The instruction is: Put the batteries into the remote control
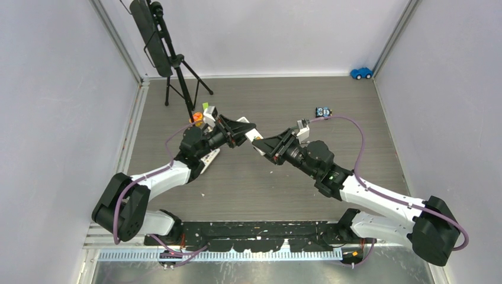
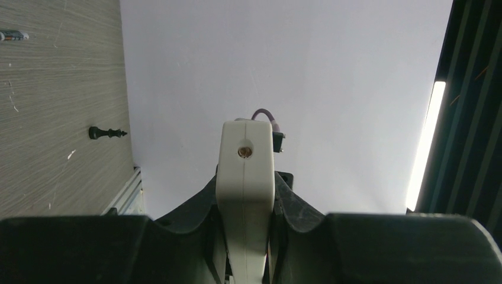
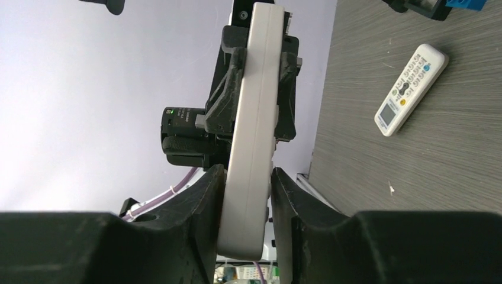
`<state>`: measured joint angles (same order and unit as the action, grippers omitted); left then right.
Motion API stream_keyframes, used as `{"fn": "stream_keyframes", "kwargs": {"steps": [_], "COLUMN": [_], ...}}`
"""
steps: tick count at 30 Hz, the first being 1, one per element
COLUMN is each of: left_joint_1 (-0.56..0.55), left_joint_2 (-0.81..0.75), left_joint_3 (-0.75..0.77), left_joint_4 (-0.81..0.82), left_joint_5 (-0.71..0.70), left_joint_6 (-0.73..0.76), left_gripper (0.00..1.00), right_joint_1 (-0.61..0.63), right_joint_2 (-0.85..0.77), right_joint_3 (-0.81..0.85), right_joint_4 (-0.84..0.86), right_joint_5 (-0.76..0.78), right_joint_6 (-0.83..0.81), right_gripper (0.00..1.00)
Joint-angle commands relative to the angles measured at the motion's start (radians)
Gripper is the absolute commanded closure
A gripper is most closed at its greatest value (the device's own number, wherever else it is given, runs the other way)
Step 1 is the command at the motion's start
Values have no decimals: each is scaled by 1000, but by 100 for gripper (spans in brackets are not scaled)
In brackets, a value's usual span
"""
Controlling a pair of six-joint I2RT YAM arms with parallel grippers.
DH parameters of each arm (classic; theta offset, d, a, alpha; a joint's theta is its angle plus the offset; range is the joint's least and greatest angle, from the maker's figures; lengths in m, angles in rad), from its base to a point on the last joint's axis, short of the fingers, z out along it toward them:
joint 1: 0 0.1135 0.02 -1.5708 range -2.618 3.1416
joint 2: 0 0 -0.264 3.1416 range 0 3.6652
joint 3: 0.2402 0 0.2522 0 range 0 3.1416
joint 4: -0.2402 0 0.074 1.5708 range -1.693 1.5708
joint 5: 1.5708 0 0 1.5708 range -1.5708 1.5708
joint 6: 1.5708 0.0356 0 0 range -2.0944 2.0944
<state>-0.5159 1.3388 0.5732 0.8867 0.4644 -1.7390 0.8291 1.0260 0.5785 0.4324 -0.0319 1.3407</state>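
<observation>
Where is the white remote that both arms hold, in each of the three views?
Top: remote at centre, between left gripper and right gripper.
Left wrist: bottom centre, seen end-on, rising from the lower edge.
Right wrist: centre, seen edge-on, running from bottom to top.
Shared landmark: the left gripper clamping the remote shows in all three views.

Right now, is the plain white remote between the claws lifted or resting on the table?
Lifted: the plain white plastic remote hangs clear of the table, left claw clamping one end, right claw the other.
</observation>
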Motion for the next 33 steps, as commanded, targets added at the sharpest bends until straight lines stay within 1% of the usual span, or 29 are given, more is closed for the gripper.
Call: {"fn": "stream_keyframes", "kwargs": {"steps": [1,5,7,8,9,12,13,15,18,21,24,27,33], "left_joint_1": [-3,-3,-3,-3,-3,-3,-3,-3,-1,-1,-1,-1,-1], "left_joint_2": [-11,-15,-15,-14,-14,-8,-6,-4,1,12,22,23,17], "left_joint_3": [21,23,23,23,20,16,15,12,9,10,11,14,20], "left_joint_4": [142,150,150,149,148,141,131,114,89,101,116,118,104], "left_joint_5": [26,28,27,26,24,19,20,19,22,31,40,45,49], "left_joint_6": [-67,-79,-77,-73,-67,-36,-18,16,57,71,77,85,100], "left_gripper": [100,100,100,100,100,100,100,100,100,100,100,100,100], "right_joint_1": [-10,-14,-16,-17,-18,-23,-25,-30,-36,-37,-37,-36,-36], "right_joint_2": [30,54,61,60,56,22,4,-38,-102,-145,-165,-163,-142], "right_joint_3": [-44,-41,-39,-37,-35,-31,-32,-31,-32,-38,-36,-25,0], "right_joint_4": [119,134,147,150,152,144,142,119,80,35,-19,-65,-118], "right_joint_5": [20,10,3,-1,-5,-19,-21,-28,-38,-34,-29,-30,-43], "right_joint_6": [63,59,56,52,49,32,23,6,-18,-27,-40,-59,-110], "right_gripper": [63,71,71,69,63,38,31,24,21,22,28,36,55]}}
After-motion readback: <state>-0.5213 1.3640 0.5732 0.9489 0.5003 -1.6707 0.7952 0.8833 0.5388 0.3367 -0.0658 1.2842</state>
